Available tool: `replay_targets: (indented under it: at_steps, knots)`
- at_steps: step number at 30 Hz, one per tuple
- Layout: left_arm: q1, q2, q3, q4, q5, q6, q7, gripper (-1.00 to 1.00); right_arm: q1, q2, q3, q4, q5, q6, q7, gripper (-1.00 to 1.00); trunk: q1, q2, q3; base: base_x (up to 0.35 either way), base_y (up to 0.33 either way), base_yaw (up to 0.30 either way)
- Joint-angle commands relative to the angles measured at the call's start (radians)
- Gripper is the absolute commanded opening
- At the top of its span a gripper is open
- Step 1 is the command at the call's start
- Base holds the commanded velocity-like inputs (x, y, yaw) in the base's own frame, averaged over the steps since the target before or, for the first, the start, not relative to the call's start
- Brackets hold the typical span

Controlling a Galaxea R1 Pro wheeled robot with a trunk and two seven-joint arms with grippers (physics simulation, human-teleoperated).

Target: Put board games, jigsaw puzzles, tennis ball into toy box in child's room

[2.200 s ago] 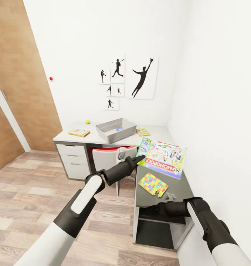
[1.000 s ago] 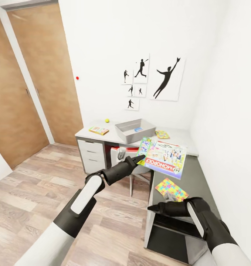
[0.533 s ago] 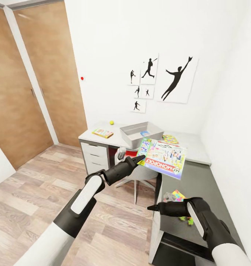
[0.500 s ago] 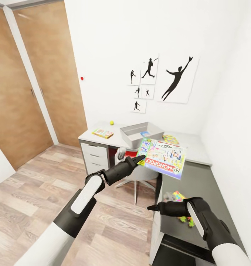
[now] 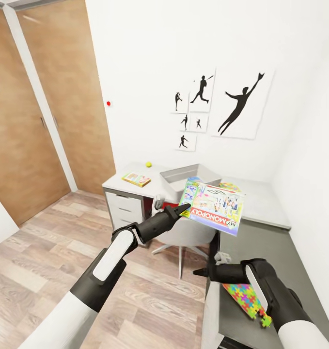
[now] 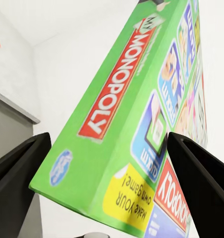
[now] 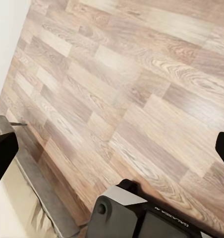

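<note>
My left arm reaches forward and up across the middle of the head view, elbow bent, and my left hand [image 5: 183,208] is clamped on the near corner of the Monopoly board game [image 5: 213,207], holding it in the air, tilted, above the white chair [image 5: 186,232] and in front of the worktop [image 5: 261,203]. In the left wrist view the box [image 6: 137,119] sits between my two dark fingers [image 6: 201,183], its green edge and upside-down lettering close to the lens and a little blurred. My right arm is bent low at my right side, forearm turned inward, and my right hand [image 5: 205,272] points toward the floor [image 5: 48,252] just beside the dark near wing of the worktop; in the right wrist view the fingertips [image 7: 3,148] stand wide apart at the frame's edges with nothing between them, only wood planks beyond. The grey toy box [image 5: 186,175] stands on the white worktop against the wall, its front part hidden behind the held game, so I cannot see what lies in it. The tennis ball [image 5: 148,164] and a small yellow board game [image 5: 136,180] lie on the worktop's left end, well apart from the toy box. One jigsaw puzzle [image 5: 246,299] lies on the dark wing, partly covered by my right forearm; a colourful patch just past the held game's far edge is probably the other puzzle [image 5: 230,185], though most of it is hidden.
</note>
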Motion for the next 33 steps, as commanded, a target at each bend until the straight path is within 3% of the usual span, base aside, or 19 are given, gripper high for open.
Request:
replay_targets:
  at_steps: [1,18,26,33]
  knots:
    - [-0.001,0.000,0.001,0.001,0.002,0.004,0.000,-1.00,0.000,0.000,-0.001,-0.001,-0.008,0.008,-0.003,1.00,0.001,-0.002,-0.002,0.057,0.000,0.194]
    - [-0.001,0.000,0.001,0.000,0.001,0.003,0.002,-1.00,0.025,0.002,-0.001,-0.030,-0.006,0.001,-0.008,1.00,0.001,-0.002,-0.002,0.012,0.000,0.255]
    - [-0.001,0.000,0.001,0.000,0.001,0.003,0.002,-1.00,0.044,0.008,-0.001,-0.044,-0.007,0.000,-0.009,1.00,0.001,-0.002,-0.002,0.001,0.000,0.059]
    - [-0.001,0.000,0.002,0.000,0.000,0.003,0.002,-1.00,0.050,0.007,0.001,-0.117,-0.004,0.010,-0.010,1.00,0.001,-0.002,-0.002,0.000,0.000,0.057]
